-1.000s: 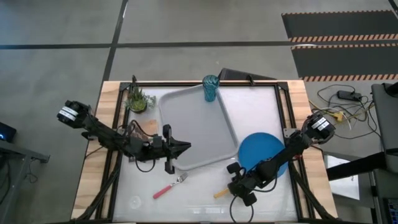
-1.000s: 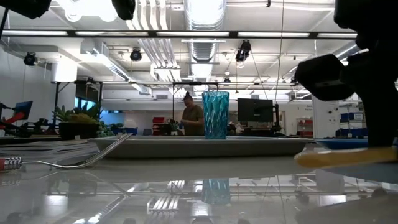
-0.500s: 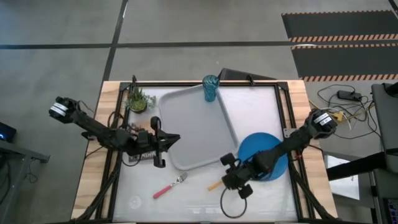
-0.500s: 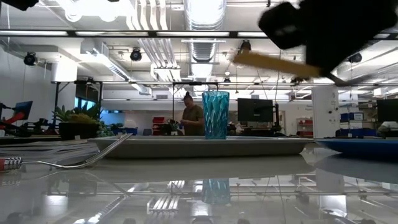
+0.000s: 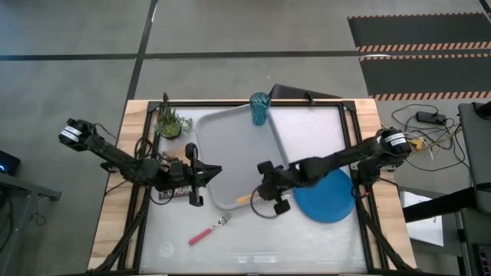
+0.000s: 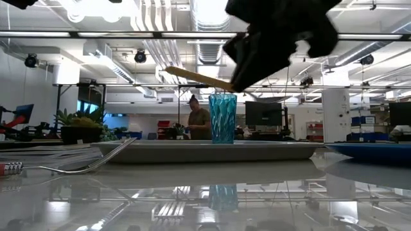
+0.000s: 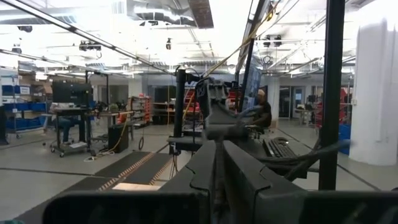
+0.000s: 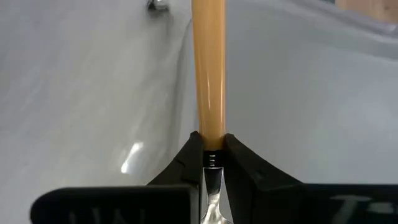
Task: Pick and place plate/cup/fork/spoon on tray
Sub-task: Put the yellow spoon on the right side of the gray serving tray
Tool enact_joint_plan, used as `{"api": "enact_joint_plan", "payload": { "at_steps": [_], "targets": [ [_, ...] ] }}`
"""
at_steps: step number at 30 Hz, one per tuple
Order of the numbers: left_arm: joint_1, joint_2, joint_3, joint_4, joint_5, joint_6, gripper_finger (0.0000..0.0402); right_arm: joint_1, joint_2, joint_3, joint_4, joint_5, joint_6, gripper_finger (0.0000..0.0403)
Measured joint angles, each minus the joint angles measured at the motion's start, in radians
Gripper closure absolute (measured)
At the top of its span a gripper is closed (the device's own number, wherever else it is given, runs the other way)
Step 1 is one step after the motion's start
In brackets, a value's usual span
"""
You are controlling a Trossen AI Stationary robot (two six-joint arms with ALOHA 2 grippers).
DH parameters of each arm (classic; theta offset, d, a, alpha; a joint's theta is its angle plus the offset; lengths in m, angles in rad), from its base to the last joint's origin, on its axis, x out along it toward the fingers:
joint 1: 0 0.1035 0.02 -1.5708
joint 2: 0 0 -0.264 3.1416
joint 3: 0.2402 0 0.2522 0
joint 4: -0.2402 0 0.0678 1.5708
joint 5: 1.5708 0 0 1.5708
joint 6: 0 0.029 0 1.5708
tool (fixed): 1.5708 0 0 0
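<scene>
Tray (image 5: 242, 157): large light grey rectangular plastic tray with rounded corners and a raised rim, lying at a slant on the white tabletop (image 5: 314, 238), its surface bare apart from the cup at its far corner. Plate (image 5: 326, 195): flat, round, bright blue, resting on the table just beside the tray's near right corner, partly crossed by the right arm. Cup (image 5: 260, 107): small translucent teal-blue tumbler, taller than wide, with a twisted ribbed texture, standing upright on the tray's far corner. Spoon (image 8: 208, 68): orange handle and metal neck, clamped at the neck between the two dark fingers of the right gripper (image 5: 255, 193); the handle points forward and away from the gripper, and the low view shows it lifted clear above the tray, tilted, over the tray's near edge. Fork (image 5: 209, 228): small, metal head, pink handle, lying flat on the table near the tray's near left corner, apart from it. Left gripper (image 5: 217, 172): at the tray's left edge, fingers drawn together with nothing between them. Small potted plant (image 5: 171, 121): green, standing on the table's far left, beside the tray's far left corner.
</scene>
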Motion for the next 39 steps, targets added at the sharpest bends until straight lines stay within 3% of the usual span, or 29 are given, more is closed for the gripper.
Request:
{"api": "enact_joint_plan", "payload": {
  "at_steps": [4,12,25,39],
  "targets": [
    [0.000,0.000,0.000,0.000,0.000,0.002,0.0391,-0.055,0.001,-0.063,0.118,-0.060,-0.024,0.0378],
    [-0.001,0.001,-0.001,0.000,0.000,0.003,0.0391,-0.121,0.007,-0.172,0.254,-0.060,-0.046,0.0374],
    [0.000,0.001,-0.002,0.000,0.000,0.005,0.0391,-0.137,0.007,-0.303,0.337,-0.060,-0.046,0.0371],
    [0.000,0.002,-0.002,0.001,0.000,0.006,0.0391,-0.137,0.007,-0.278,0.384,-0.060,-0.057,0.0370]
  ]
}}
